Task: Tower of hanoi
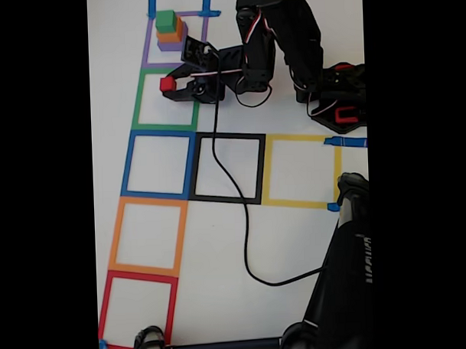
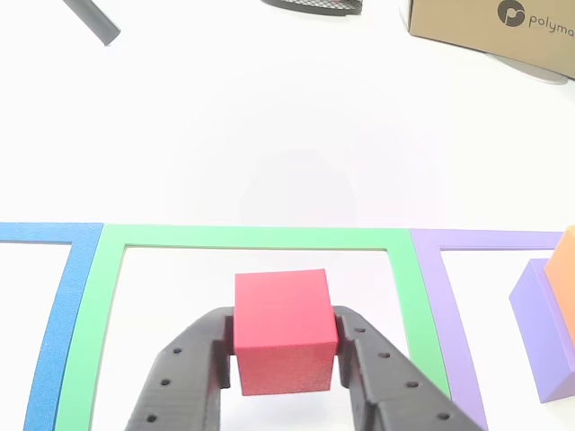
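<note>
My jaws (image 2: pixel 286 355) are clamped on the red cube (image 2: pixel 284 330), one black finger (image 2: pixel 184 373) pressed to each side of it. In the fixed view the red cube (image 1: pixel 167 84) sits inside the green tape square (image 1: pixel 165 100), which I take as my landmark. I cannot tell whether the cube rests on the worktop (image 1: pixel 296 241) or is lifted off it.

Just beyond the green square, in the purple square (image 1: pixel 175 40), stands a stack: the green cube (image 1: pixel 166 21) on the orange cube (image 1: pixel 174 32) on the purple cube (image 1: pixel 170 46). In the other view, the purple cube (image 2: pixel 544 328) and a corner of the orange one (image 2: pixel 566 260) show to the right of the green square (image 2: pixel 256 238).

The worktop is plain white and brightly lit. On the other side of the green square from the stack lies a blue square (image 1: pixel 158 163), then orange (image 1: pixel 145 236) and red (image 1: pixel 138 310); beside the blue lie black (image 1: pixel 227 168) and yellow (image 1: pixel 302 170) ones. A black cable (image 1: pixel 242 220) runs from my arm across the black square. Past the green square in the other view, a cardboard box (image 2: pixel 490 25) stands at the worktop's far edge.
</note>
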### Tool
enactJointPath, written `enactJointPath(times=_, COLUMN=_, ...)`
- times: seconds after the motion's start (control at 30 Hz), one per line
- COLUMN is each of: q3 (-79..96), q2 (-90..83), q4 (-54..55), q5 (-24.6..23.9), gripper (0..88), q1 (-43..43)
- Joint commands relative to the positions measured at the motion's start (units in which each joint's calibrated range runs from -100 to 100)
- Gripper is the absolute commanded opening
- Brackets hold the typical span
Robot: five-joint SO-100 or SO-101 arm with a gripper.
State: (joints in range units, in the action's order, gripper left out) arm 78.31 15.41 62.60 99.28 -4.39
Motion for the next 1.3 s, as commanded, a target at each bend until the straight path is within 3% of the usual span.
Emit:
enactJointPath(times=0.0, q3=-2.8, q2=1.4, q4=2.0, q5=0.7, gripper=4.0, q1=0.6)
enactJointPath(times=0.87, q3=-5.8, q2=7.6, q4=4.3, q5=0.7, gripper=8.5, q1=-0.4)
enactJointPath(times=1.27, q3=-6.2, q2=8.0, q4=5.7, q5=0.7, gripper=19.5, q1=-0.9)
